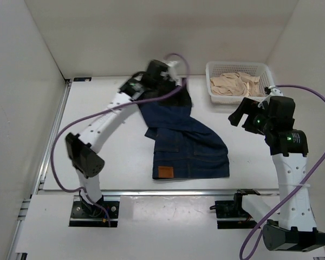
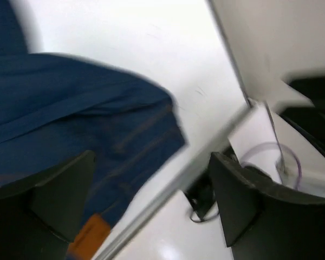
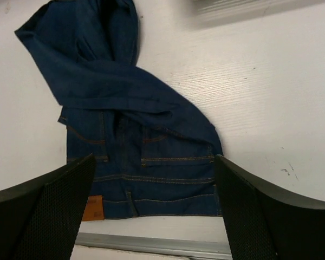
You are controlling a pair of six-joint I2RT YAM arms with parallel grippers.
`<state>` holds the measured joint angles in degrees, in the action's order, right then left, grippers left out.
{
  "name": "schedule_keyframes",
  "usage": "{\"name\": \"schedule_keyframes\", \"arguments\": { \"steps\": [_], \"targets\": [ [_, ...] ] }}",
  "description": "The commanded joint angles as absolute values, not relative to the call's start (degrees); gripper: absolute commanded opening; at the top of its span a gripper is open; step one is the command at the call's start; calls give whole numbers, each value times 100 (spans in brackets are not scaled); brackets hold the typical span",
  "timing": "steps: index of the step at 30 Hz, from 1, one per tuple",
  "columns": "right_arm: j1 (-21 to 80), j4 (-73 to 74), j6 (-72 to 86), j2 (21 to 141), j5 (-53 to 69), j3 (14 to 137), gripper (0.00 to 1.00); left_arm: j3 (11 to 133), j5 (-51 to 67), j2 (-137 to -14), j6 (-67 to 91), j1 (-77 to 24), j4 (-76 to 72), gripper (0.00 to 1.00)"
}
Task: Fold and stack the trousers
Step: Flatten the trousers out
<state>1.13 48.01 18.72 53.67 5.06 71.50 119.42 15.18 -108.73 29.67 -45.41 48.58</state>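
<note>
The dark navy trousers (image 1: 187, 143) lie in the middle of the table. Their waistband with the tan patch (image 1: 163, 172) is at the near edge, and the legs are folded loosely back toward the far side. My left gripper (image 1: 173, 81) hovers over the far end of the legs, open and empty. Its blurred wrist view shows the trousers (image 2: 70, 108) and the patch (image 2: 89, 233) below the open gripper (image 2: 151, 162). My right gripper (image 1: 239, 116) is open and empty, raised to the right of the trousers. Its wrist view shows the trousers (image 3: 141, 141) beneath the open gripper (image 3: 154, 162).
A white basket (image 1: 262, 69) with beige cloth inside stands at the back right, just behind my right arm. White walls close in the table on the left, back and right. A metal rail (image 1: 151, 192) runs along the near edge.
</note>
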Motion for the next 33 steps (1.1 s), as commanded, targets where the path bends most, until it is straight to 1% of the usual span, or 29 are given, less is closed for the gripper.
{"name": "schedule_keyframes", "arguments": {
  "steps": [1, 2, 3, 4, 5, 8, 9, 10, 11, 12, 13, 14, 15, 17, 18, 19, 23, 26, 27, 29, 31, 32, 33],
  "targets": [
    [97, 4869, 1818, 5388, 939, 7173, 92, 11322, 1196, -9406, 2988, -3333, 4843, 90],
    [97, 4747, 2046, 5440, 1149, 7041, 86, 11146, 1108, -9282, 2919, -3192, 4843, 64],
    [97, 4659, 2178, 5440, 1395, 6701, 82, 10797, 994, -9168, 2918, -2912, 4843, 46],
    [97, 4562, 2328, 5440, 1920, 6488, 77, 10610, 941, -9028, 2918, -2770, 4843, 32],
    [158, 4335, 2686, 5440, 2151, 6269, 59, 10434, 940, -9026, 2918, -2638, 4843, 11],
    [307, 4017, 3163, 5371, 2583, 5302, 29, 9845, 940, -9096, 3032, -2295, 4843, 10],
    [308, 3964, 3312, 5370, 2584, 5100, 22, 9739, 940, -9192, 3032, -2294, 4843, 15],
    [308, 3964, 3313, 5318, 2506, 4741, 22, 9582, 1027, -9298, 3032, -2224, 4843, 37],
    [308, 3964, 3313, 5317, 2366, 4616, 32, 9580, 1028, -9560, 2971, -2224, 4791, 49],
    [308, 4181, 3226, 5265, 2129, 4545, 54, 9528, 1028, -9702, 2901, -2224, 4790, 62],
    [360, 4314, 3078, 5265, 1796, 4492, 83, 9527, 854, -9834, 2848, -2276, 4790, 89],
    [360, 4429, 3076, 5265, 1140, 4491, 91, 9527, 853, -10070, 2848, -2276, 4790, 95],
    [360, 4525, 3076, 5265, 882, 4491, 97, 9475, 853, -10211, 2900, -2276, 4790, 98],
    [360, 4526, 3076, 5387, 564, 4325, 98, 9580, 853, -10528, 2962, -2163, 4790, 98],
    [360, 4526, 3076, 5466, 484, 4324, 100, 9641, 853, -10851, 2962, -2162, 4790, 94],
    [360, 4361, 3146, 5676, 405, 4255, 100, 9798, 853, -11133, 2962, -2101, 4790, 93],
    [360, 3895, 3217, 6222, 159, 4184, 100, 10211, 1019, -11557, 3023, -1890, 4737, 91],
    [360, 3683, 3156, 6713, -350, 4306, 97, 10467, 1282, -11979, 3023, -1837, 4737, 91],
    [360, 3683, 3155, 6863, -439, 4455, 95, 10520, 1344, -12058, 3023, -1837, 4737, 91],
    [421, 3438, 3085, 7258, -492, 4509, 93, 10661, 1397, -12295, 3023, -1837, 4737, 91],
    [422, 3218, 3033, 7671, -492, 4570, 87, 10731, 1520, -12505, 3023, -1890, 4737, 82],
    [474, 3017, 3032, 7821, -370, 4570, 85, 10731, 1521, -12559, 3023, -1890, 4737, 76],
    [475, 2884, 2971, 8092, -117, 4570, 76, 10792, 1521, -12612, 3076, -1890, 4737, 54]
  ]
}}
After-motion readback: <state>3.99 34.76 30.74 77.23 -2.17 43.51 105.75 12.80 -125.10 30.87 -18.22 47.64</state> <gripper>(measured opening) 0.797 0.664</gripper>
